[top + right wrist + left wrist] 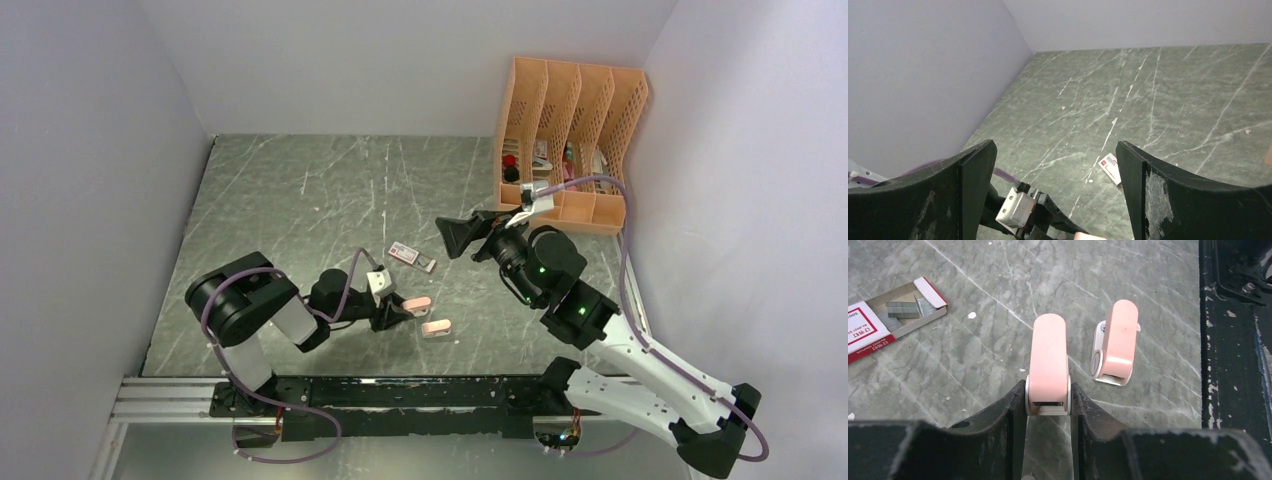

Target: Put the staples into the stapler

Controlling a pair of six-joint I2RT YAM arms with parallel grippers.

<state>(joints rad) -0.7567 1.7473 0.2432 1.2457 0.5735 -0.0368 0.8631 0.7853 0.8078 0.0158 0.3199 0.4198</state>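
Observation:
A salmon-pink stapler (1048, 365) lies flat on the table, and my left gripper (1048, 392) is shut on its near end, one finger on each side. From above, this stapler (417, 303) shows just past the left gripper (402, 311). A second pink stapler (1115, 342) stands upright just to the right, untouched. The staples' red-and-white box (873, 327) lies open at the left, with silvery strips (905, 308) in its grey tray. My right gripper (447, 237) hovers open and holding nothing, above and right of the box (411, 256). Its wrist view shows the box (1110, 167) beside its right finger.
An orange mesh file organiser (570, 140) stands at the back right corner, with small items in it. Grey walls close off three sides of the table. The black mounting rail (1233, 365) runs along the near edge, close to the second stapler.

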